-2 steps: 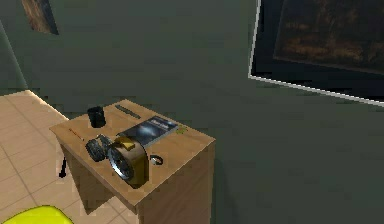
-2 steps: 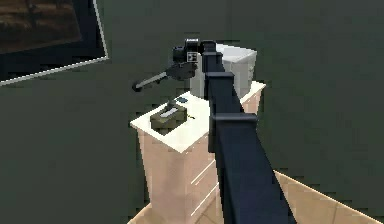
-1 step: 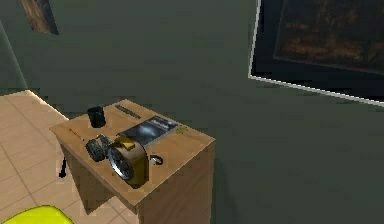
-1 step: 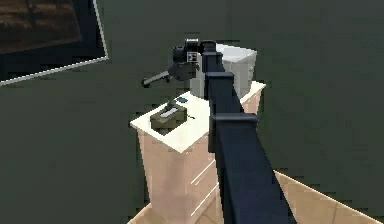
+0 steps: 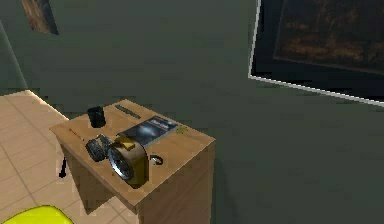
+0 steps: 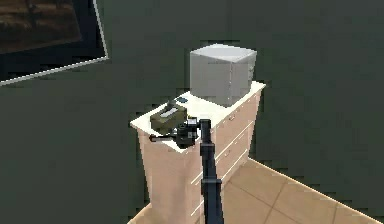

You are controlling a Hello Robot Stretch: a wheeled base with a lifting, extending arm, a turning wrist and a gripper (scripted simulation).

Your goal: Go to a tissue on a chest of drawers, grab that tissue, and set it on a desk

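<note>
Arm side view: gripper (image 6: 165, 134) blends w/ dark bits (image 6: 180, 105) behind it on the chest (image 6: 235, 125), so can't tell if it holds anything; arm (image 6: 208, 175) hides part of chest front. Wall pic (image 6: 45, 35) cut by top & left edges. Forward view: wall pic (image 5: 320, 45) cut top & right; yellow blob (image 5: 35, 215) cut at bottom, unidentifiable; brown shape (image 5: 40, 15) cut at top; table (image 5: 185, 170) base out of frame.

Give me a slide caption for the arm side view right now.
Arm reaches toward a pale chest of drawers topped by a grey box, its tool near dark items.
</note>
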